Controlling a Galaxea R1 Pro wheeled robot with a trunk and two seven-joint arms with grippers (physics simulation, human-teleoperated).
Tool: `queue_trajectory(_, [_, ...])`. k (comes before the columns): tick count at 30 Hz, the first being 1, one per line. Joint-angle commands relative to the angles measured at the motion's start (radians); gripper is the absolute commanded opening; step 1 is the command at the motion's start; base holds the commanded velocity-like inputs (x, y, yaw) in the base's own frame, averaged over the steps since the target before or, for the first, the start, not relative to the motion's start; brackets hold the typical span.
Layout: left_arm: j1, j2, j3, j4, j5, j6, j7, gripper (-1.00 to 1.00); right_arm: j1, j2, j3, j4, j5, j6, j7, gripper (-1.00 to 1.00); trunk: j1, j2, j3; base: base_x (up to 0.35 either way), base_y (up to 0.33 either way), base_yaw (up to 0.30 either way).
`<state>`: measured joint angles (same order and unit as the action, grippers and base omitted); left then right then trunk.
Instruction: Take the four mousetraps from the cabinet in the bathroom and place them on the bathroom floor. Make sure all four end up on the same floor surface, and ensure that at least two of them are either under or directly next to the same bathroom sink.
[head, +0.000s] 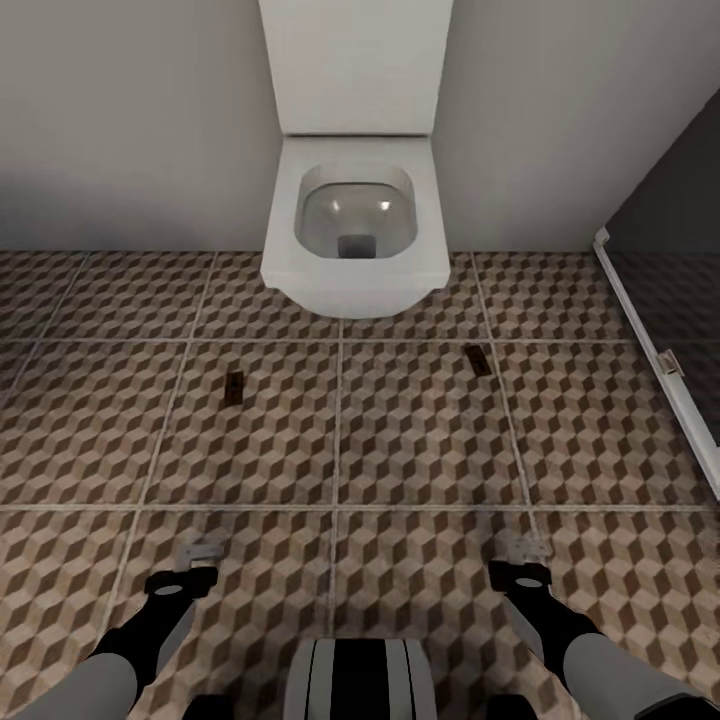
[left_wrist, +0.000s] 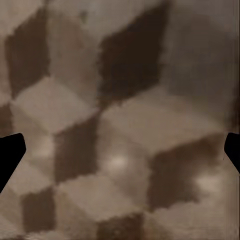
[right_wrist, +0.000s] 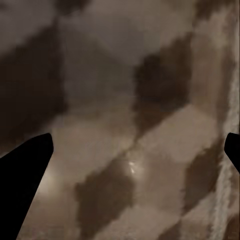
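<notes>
Tiles with the brown, beige and white cube print, the bathroom floor (head: 420, 440), run out ahead of you to a pale grey wall, and the white wall-hung toilet (head: 355, 225) with its squarish bowl is your landmark, dead centre. Start at your left: your left gripper (head: 196, 560) hangs low over the floor, nearer to you than the toilet and off to its left, and the left wrist view has the black fingertips (left_wrist: 10, 155) out at both edges with blurred cube pattern (left_wrist: 120, 150) between them, so they're spread wide and carrying nothing. Next, a small flat brown wooden mousetrap (head: 234, 387) lies on the tiles in front of the toilet's left side. A second little brown mousetrap (head: 478, 360) lies in front of the toilet's right side, well apart from the first. Your right gripper (head: 520, 555) hovers below that one, toward you; its dark fingertips (right_wrist: 25, 170) also sit wide apart over bare tile (right_wrist: 130, 150), nothing held. Far right of the toilet, a white-framed dark glass panel (head: 665, 360) stands along the floor's edge.
</notes>
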<state>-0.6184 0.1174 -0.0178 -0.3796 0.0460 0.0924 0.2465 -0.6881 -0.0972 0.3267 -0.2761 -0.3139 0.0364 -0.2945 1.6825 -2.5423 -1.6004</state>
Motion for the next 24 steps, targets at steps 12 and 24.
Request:
queue_trajectory(12, [0.000, -0.001, -0.002, -0.002, 0.005, 0.005, 0.004, 1.00, 0.001, -0.001, 0.008, 0.000, -0.016, 0.011, -0.005, 1.00, -0.001, 0.000, -0.001, -0.343, 0.000, 0.000])
queue_trajectory(24, [0.000, -0.002, -0.002, -0.003, 0.005, 0.004, 0.002, 1.00, 0.001, -0.001, 0.008, 0.000, -0.016, 0.011, -0.005, 1.00, -0.001, 0.000, -0.001, -0.125, 0.000, 0.000])
